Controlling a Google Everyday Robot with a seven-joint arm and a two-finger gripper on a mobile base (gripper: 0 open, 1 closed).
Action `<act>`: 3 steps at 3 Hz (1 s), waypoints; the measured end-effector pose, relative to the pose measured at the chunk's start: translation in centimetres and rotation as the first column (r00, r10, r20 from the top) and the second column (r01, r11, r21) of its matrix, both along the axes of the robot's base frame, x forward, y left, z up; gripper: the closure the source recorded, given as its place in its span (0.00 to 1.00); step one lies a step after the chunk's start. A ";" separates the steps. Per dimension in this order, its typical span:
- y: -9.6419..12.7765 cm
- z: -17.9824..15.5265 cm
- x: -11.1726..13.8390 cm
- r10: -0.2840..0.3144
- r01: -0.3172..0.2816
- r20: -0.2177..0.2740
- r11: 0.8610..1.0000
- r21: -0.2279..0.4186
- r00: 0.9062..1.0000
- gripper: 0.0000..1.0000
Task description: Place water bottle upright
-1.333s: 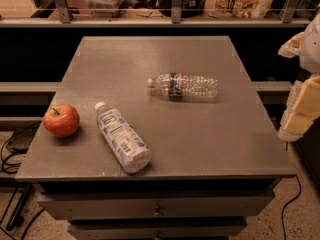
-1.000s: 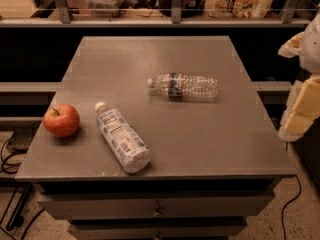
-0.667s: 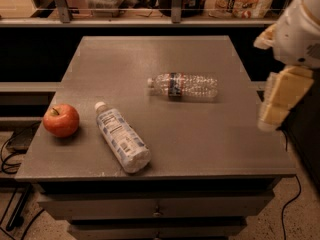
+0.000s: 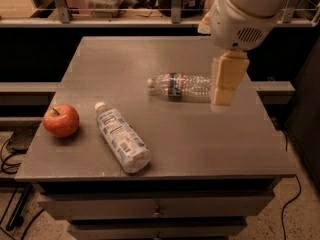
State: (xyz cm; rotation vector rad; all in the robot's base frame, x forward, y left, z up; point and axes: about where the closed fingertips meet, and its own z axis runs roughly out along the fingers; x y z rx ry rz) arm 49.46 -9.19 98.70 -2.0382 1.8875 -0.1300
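Observation:
The water bottle is a small clear ribbed bottle with a white cap and a dark label band. It lies on its side near the middle of the grey table, cap pointing left. My gripper hangs from the white arm at the upper right. Its pale yellow fingers point down right at the bottle's base end and cover that end.
A larger bottle with a white-and-blue label lies on its side at the front left. A red apple sits at the table's left edge. A shelf with clutter runs behind the table. Drawers sit under the tabletop.
The arm has swung in from the right edge toward the left and up. The gripper now hangs at the water bottle's base end. The objects on the table have not moved.

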 end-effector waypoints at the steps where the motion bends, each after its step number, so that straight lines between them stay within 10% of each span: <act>1: 0.1 0.0 0.0 -0.002 0.002 0.000 1.000 0.002 1.000 0.00; 3: 2.8 -2.5 6.2 0.022 -0.021 0.004 0.987 -0.161 1.000 0.00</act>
